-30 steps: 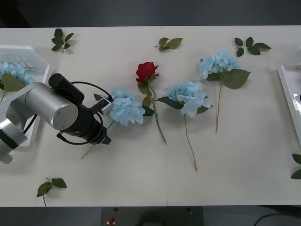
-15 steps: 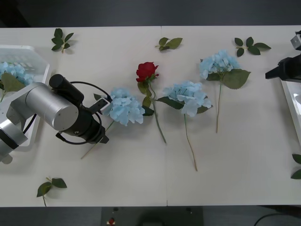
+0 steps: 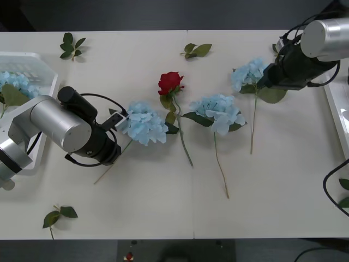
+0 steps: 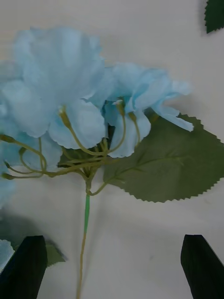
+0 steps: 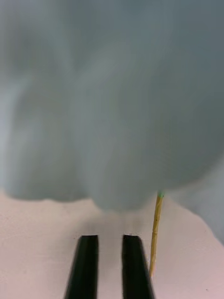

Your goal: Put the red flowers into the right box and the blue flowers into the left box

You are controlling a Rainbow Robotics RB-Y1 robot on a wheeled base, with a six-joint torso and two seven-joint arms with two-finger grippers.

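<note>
One red flower point(image 3: 170, 83) lies mid-table. Three blue flowers rest on the table: one on the left point(image 3: 144, 125), one in the middle point(image 3: 220, 112) and one on the right point(image 3: 251, 72). Another blue flower point(image 3: 15, 84) sits in the left box point(image 3: 38, 61). My left gripper point(image 3: 123, 125) is low at the left bloom point(image 5: 112, 103), shut point(image 5: 110, 264), with the stem point(image 5: 156, 233) lying beside its fingers, not between them. My right gripper point(image 3: 263, 82) hovers open point(image 4: 114, 245) over the right bloom point(image 4: 70, 93) and its stem point(image 4: 86, 210). The right box point(image 3: 334, 101) shows at the right edge.
Loose green leaf sprigs lie at the back left point(image 3: 72, 46), back middle point(image 3: 197, 50), back right point(image 3: 299, 54), front left point(image 3: 59, 215) and right edge point(image 3: 344, 192). A large leaf point(image 4: 172, 161) lies under the right bloom. The table's front half is open.
My right arm has come in from the right edge and moved left over the right blue flower. The left arm has hardly shifted.
</note>
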